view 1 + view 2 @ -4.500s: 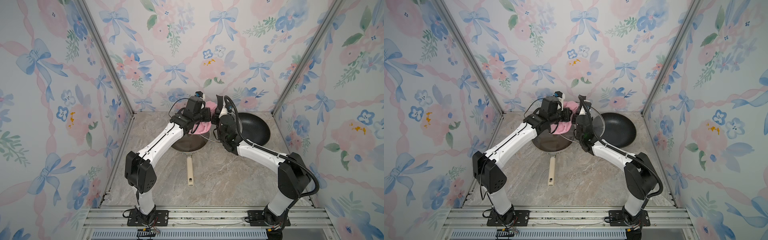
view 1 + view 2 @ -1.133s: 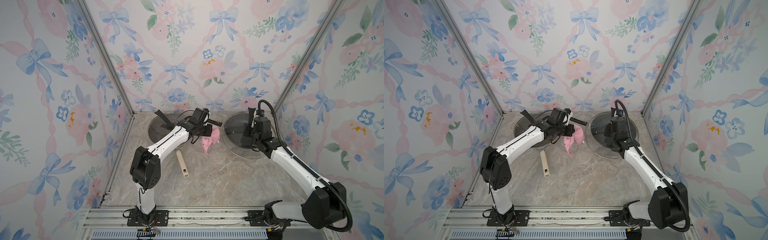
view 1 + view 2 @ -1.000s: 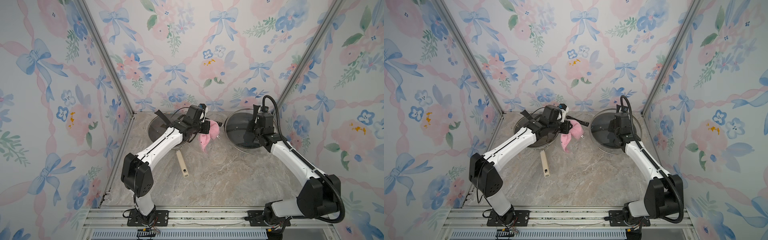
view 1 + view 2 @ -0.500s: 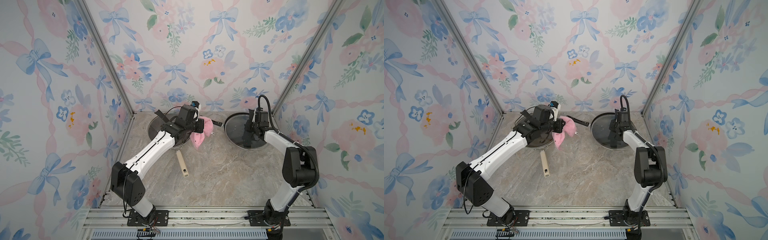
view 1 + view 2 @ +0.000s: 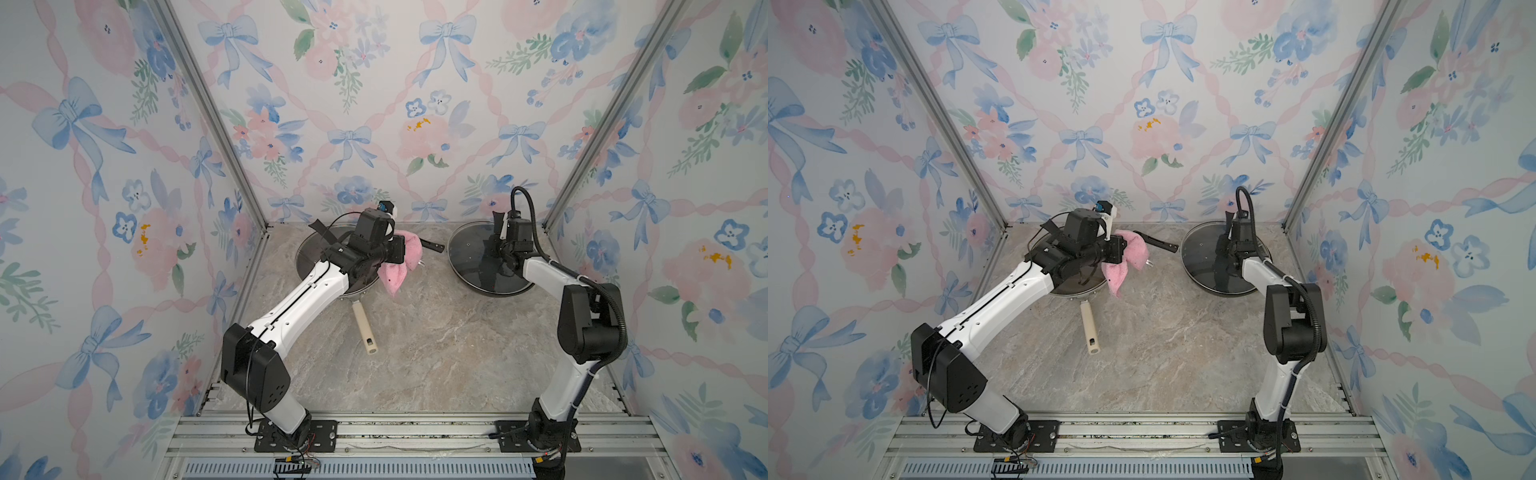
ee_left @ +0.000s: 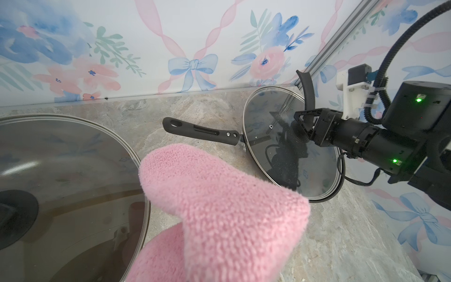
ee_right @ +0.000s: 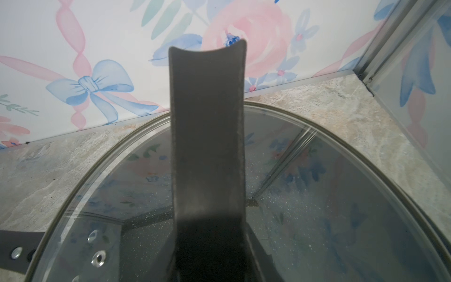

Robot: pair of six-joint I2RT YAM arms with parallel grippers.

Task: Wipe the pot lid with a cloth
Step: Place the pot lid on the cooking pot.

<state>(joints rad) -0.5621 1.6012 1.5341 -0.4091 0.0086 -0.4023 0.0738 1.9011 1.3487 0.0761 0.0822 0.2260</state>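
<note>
- A marble-look tabletop (image 5: 436, 353) sits boxed in by wallpaper (image 5: 374, 104) of blue bows and pink flowers, seen in both top views.
- No brand or label reads clearly; a small white mark on the left arm is too small to make out.
- The left gripper (image 5: 397, 255) is clamped on the pink cloth (image 5: 405, 257), which bunches around the jaws and hides the fingertips in the left wrist view (image 6: 219, 207).
- The cloth hangs off the table, just beside the rim of the second lid (image 5: 316, 257) and near the black pan's handle (image 5: 432, 246), apart from the lid (image 5: 473, 262).
- The right gripper (image 5: 500, 245) is closed on the lid's arched black handle (image 7: 207, 122); the lid lies over the black pan (image 5: 498, 291), slightly tilted.
- The second lid covers a pan with a beige handle (image 5: 363, 328).
- Count: two arms, two pans, two glass lids, one cloth.
</note>
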